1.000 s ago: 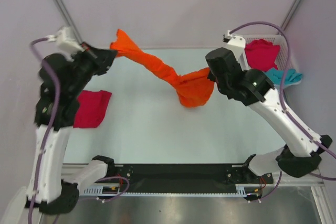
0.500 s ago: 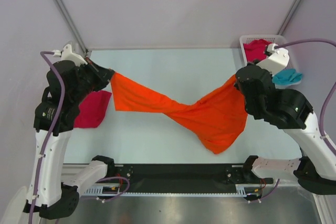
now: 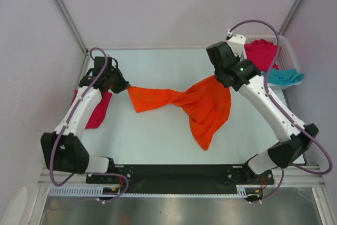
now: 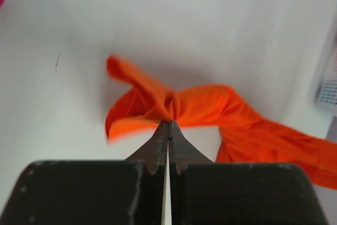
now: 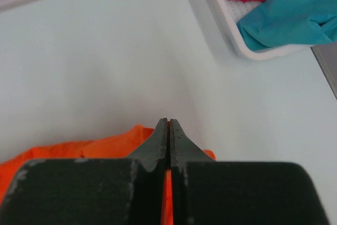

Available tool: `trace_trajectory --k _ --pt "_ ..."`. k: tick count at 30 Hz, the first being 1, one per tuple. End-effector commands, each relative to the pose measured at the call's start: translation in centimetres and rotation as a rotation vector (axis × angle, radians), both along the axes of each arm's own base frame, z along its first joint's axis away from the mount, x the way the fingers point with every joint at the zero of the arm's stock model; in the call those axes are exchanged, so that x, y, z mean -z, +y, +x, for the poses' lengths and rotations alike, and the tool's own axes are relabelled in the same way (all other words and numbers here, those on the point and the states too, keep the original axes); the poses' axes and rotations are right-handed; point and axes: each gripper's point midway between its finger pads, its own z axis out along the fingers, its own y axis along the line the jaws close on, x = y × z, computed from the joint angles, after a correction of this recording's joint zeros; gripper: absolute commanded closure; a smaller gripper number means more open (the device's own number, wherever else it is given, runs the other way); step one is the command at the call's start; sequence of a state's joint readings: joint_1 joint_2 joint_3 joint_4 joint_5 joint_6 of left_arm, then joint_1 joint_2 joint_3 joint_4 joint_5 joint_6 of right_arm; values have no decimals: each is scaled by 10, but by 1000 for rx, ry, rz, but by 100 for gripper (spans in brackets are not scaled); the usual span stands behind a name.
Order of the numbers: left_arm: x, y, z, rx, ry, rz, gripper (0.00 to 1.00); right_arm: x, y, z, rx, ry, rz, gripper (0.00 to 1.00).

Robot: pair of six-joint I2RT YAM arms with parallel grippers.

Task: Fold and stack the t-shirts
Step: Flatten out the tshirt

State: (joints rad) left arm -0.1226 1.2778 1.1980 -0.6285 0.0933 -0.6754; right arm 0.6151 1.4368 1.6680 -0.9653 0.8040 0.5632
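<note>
Orange shirt (image 3: 208, 104) twisted overhead; right wrist shows edge only.

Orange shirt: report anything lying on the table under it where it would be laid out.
Nothing visible. The table beneath the orange shirt is bare; the pink shirt lies off to the left, the basket far right.

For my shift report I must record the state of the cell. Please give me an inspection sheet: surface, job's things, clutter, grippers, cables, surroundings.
Surface: pale table, partly under cloth.
Job's things: orange t-shirt twisted, stretched between both grippers; magenta t-shirt at left edge; second magenta t-shirt in white basket; teal t-shirt draped over its rim.
Clutter: nothing seen.
Grippers: left gripper and right gripper each shut on orange t-shirt.
Cables: purple cables loop along both arms.
Surroundings: pale walls, metal corner posts.
</note>
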Motion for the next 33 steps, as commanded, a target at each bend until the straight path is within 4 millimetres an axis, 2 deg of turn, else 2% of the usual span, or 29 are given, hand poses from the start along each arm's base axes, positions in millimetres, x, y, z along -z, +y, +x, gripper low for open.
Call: trace_trajectory --k 1,2,3,4,5,6,8,9,10,11,12,14,15,16,17,18,19,20,21,22,23,24,25,26,28,32,33 --pt "-45 1 38 -1 -114 -35 100 -65 0 42 -2 -148 32 100" --pt "-55 2 40 3 -113 -39 100 -66 -2 54 13 -126 -22 100" --pt "-91 5 52 2 -182 -44 100 -80 -5 59 28 -151 -27 100" --pt "-103 8 51 0 -182 -46 100 -124 -12 59 50 -244 9 100" --pt "-121 10 52 3 -209 -51 100 -136 -13 59 54 -263 9 100" --pt "-157 17 52 -3 -286 -50 100 -136 -13 64 54 -247 -20 100" --pt "-181 21 43 3 -321 -57 100 -169 -20 55 69 -323 7 100" --pt "-202 23 33 3 -375 -54 100 -178 -23 47 74 -344 10 100" --pt "-211 23 28 6 -402 -50 100 -181 -23 43 75 -355 12 100" --pt "-215 34 25 -23 -419 -40 100 -169 -19 46 69 -332 -5 100" --pt "-211 37 21 -24 -416 -35 100 -169 -22 39 67 -339 5 100" --pt "-198 36 23 -6 -403 -56 100 -145 -17 42 54 -292 -1 100" --pt "-166 33 25 12 -324 -100 100 -112 -13 46 48 -216 -35 100" --pt "-152 31 28 20 -304 -119 100 -97 -10 43 47 -193 -5 100" --pt "-117 29 27 24 -223 -140 100 -81 -6 42 37 -162 -1 100" --pt "-106 26 22 32 -208 -157 100 -41 -4 39 33 -82 -27 100" --pt "-98 25 24 36 -223 -164 100 -33 -1 30 23 -78 1 100" --pt "-69 23 18 34 -166 -177 100 -24 7 27 5 -84 28 100" --pt "-64 21 11 37 -163 -189 100 14 8 19 -5 -9 3 100" --pt "-57 21 10 41 -161 -195 100 27 14 13 -28 17 23 100" --pt "-34 19 3 37 -113 -202 100 35 16 6 -32 21 52 100" --pt "-30 19 -2 38 -112 -204 100 47 24 -3 -53 47 53 100" --pt "-26 19 -4 36 -114 -205 100 68 24 -12 -53 90 38 100" --pt "-14 19 -10 26 -91 -212 100 74 27 -20 -54 100 48 100" --pt "-4 19 -13 24 -80 -221 100 91 33 -34 -77 136 48 100" --pt "18 16 -24 18 -45 -246 99 109 37 -54 -92 178 69 100" --pt "21 16 -24 19 -43 -247 95 112 38 -58 -97 184 82 100"
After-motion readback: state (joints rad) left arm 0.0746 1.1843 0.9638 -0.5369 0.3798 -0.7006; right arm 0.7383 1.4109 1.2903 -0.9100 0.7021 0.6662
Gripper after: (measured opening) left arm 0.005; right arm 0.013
